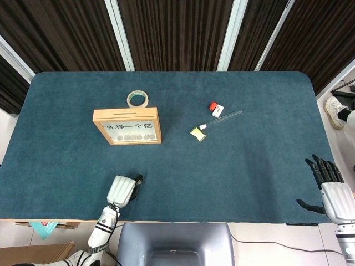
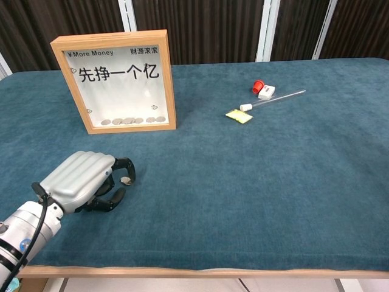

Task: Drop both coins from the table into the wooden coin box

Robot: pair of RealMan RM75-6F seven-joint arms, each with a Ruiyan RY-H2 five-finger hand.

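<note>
The wooden coin box (image 1: 126,126) (image 2: 115,82) stands upright at the left of the blue table, with several coins behind its glass front. My left hand (image 1: 123,190) (image 2: 88,180) rests palm down near the front edge, its fingers (image 2: 124,164) curled toward the cloth. One silver coin (image 2: 127,180) lies on the cloth just under those fingertips; the thumb (image 2: 113,197) is apart from it. A second coin does not show. My right hand (image 1: 330,185) is held above the table's right front corner with fingers spread and nothing in it; the chest view does not show it.
A roll of tape (image 1: 137,99) lies behind the box. To the right of the middle are a red and white cap (image 1: 215,108) (image 2: 262,89), a thin clear rod (image 1: 223,118) (image 2: 276,98) and a small yellow piece (image 1: 197,133) (image 2: 239,115).
</note>
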